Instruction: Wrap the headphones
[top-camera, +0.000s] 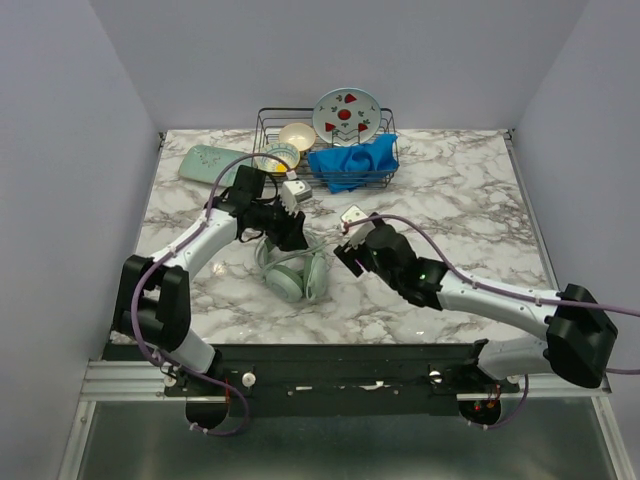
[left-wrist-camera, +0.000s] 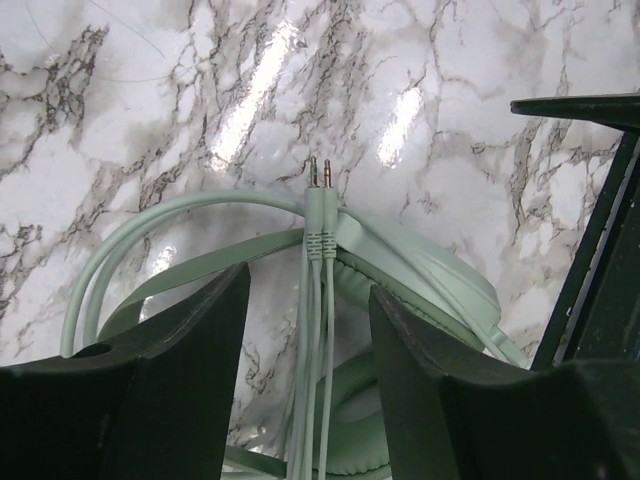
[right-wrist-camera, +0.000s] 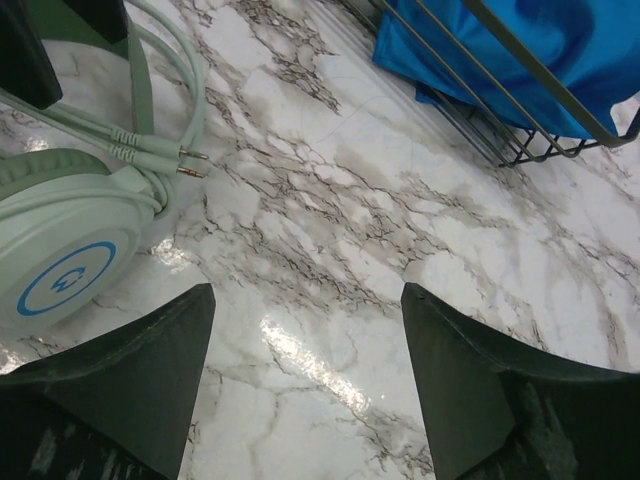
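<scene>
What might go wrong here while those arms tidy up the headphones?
The thin cable runs loose through the open left end effector, so it may slip out on closing. Its two plugs point free and might snag the headband. The right end effector hangs open over bare marble, so nothing steadies the headphones.

left arm (top-camera: 195, 248) and right arm (top-camera: 492, 296) extended forward, angled inward, wrists pitched down; left gripper (left-wrist-camera: 310, 300) parted; right gripper (right-wrist-camera: 308, 300) spread wide.
</scene>
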